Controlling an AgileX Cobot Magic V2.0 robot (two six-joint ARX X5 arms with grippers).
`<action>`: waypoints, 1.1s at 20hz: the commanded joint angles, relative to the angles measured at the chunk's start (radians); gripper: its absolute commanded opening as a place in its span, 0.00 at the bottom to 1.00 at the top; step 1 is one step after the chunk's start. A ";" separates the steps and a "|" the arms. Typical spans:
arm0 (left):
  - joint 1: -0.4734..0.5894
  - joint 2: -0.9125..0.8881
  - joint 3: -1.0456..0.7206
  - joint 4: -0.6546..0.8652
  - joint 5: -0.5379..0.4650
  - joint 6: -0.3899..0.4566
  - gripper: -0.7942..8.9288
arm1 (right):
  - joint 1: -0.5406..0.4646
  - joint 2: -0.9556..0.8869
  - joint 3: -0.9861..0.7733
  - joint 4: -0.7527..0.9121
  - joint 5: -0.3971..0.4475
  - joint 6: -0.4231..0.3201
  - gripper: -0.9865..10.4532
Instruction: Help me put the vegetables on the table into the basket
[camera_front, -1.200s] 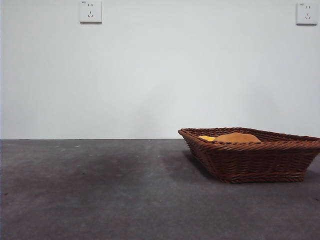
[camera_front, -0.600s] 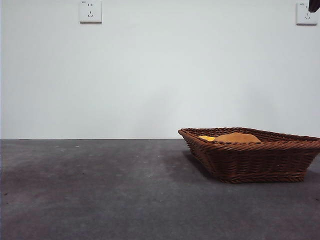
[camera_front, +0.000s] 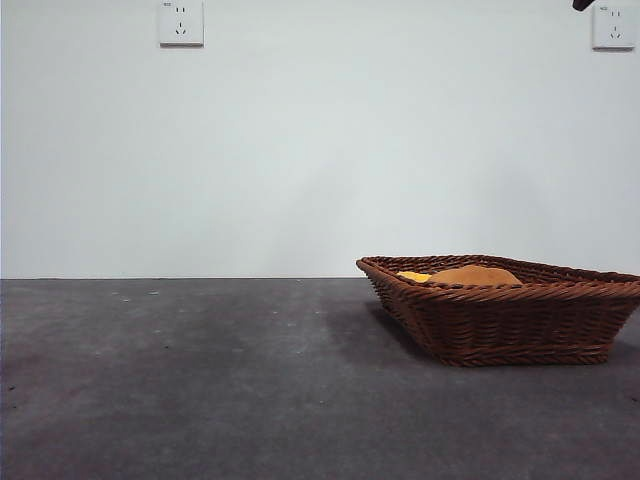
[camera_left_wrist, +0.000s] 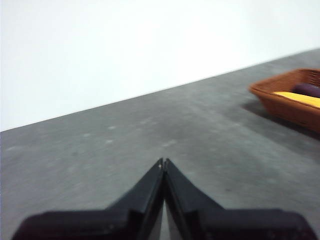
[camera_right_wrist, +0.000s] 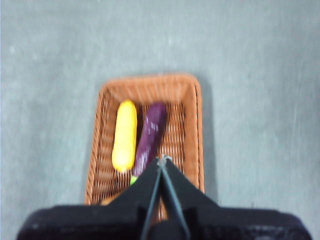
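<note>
Background: plain white wall; two white wall sockets (camera_front: 181, 22) at the upper left and upper right of the front view.
Surface: the table (camera_front: 200, 380), dark grey, mottled, fills the lower part of the front view.
Basket: the basket (camera_front: 505, 322), reddish-brown wicker, stands at the lower right of the front view, resting on the table.
Contents, front view: a tan-brown lump (camera_front: 475, 275) shows just above the rim, with a yellow piece (camera_front: 412, 275) touching its left end.
Contents, right wrist view: the yellow vegetable (camera_right_wrist: 124, 136) and the purple vegetable (camera_right_wrist: 149, 137) lie side by side, lengthwise, inside the basket; both blurred.
Right gripper: the right gripper (camera_right_wrist: 161, 161) hangs above the basket, fingers pressed together, nothing between them. A black tip (camera_front: 582, 4) at the top right corner of the front view; which arm it belongs to cannot be told.
Left gripper: the left gripper (camera_left_wrist: 163, 163) is over bare table, well apart from the basket, fingers pressed together, holding nothing.
Left wrist view: the basket sits at the right edge of the frame, yellow and purple pieces visible inside.
</note>
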 joint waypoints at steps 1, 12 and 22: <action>0.039 -0.002 -0.024 0.014 -0.043 -0.066 0.08 | 0.000 0.005 -0.001 0.037 0.003 0.007 0.07; 0.070 -0.002 -0.058 -0.079 -0.146 -0.112 0.08 | 0.000 0.005 -0.001 0.057 0.014 0.003 0.07; 0.070 -0.002 -0.058 -0.077 -0.141 -0.111 0.08 | 0.000 0.005 -0.001 0.057 0.014 0.003 0.07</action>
